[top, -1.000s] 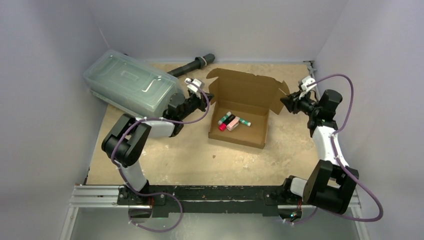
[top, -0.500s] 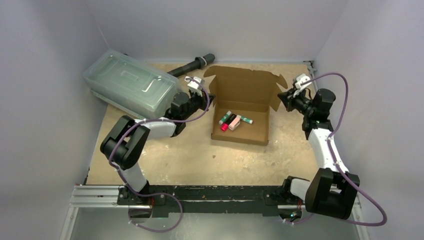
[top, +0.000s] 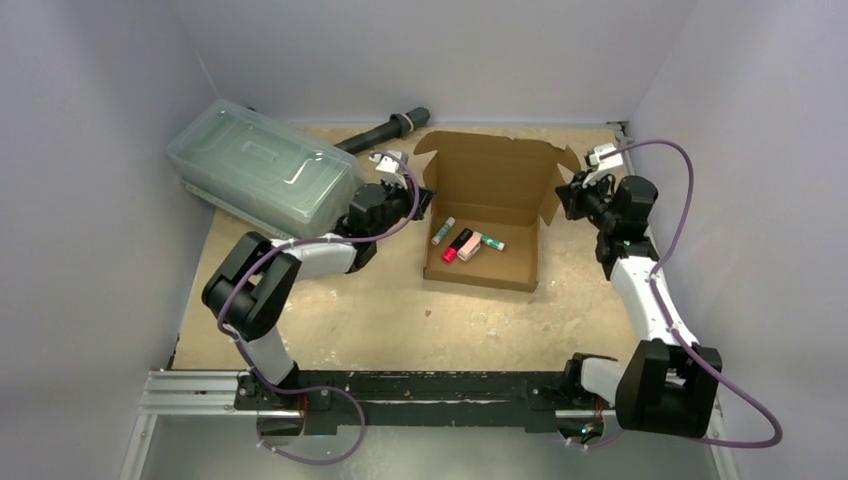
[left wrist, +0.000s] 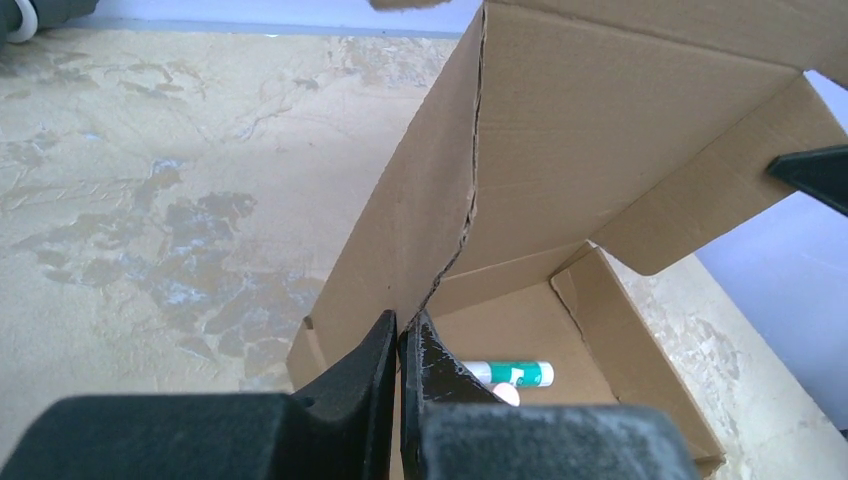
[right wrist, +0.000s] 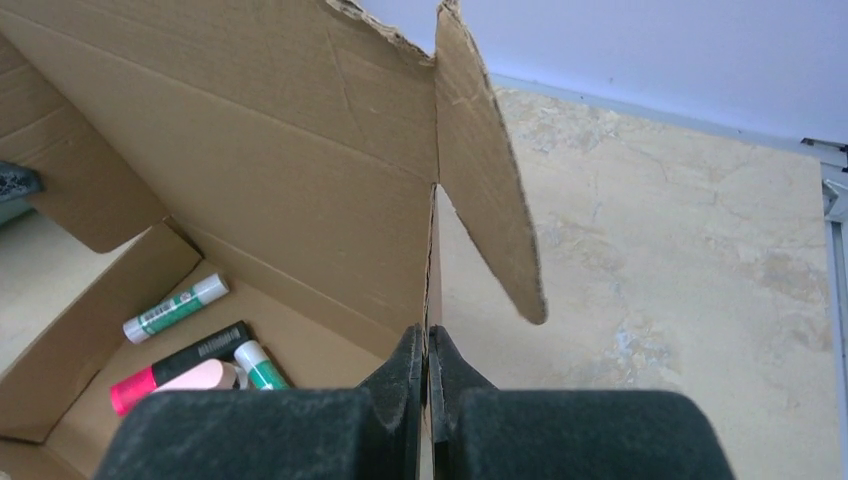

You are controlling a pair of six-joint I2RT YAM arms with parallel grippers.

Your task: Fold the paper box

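The plain brown corrugated cardboard box point(top: 490, 178) sits near the far edge of the table point(top: 350, 310), about midway across. Its lid panel stands upright at the back. The left fingers point(left wrist: 368, 368) are pinched on the cardboard at the box's left rear corner. The right fingers point(right wrist: 455, 375) pinch the right rear corner, beside an outturned side flap. Small coloured tubes point(top: 462, 243) lie on the box floor. A clear greenish lidded plastic container point(top: 262, 177) occupies the far left corner.

The paper box point(top: 480, 262) sits on the table point(top: 400, 310), sticks point(top: 462, 243) inside; a container point(top: 262, 178) lies left, a rod point(top: 385, 130) behind.
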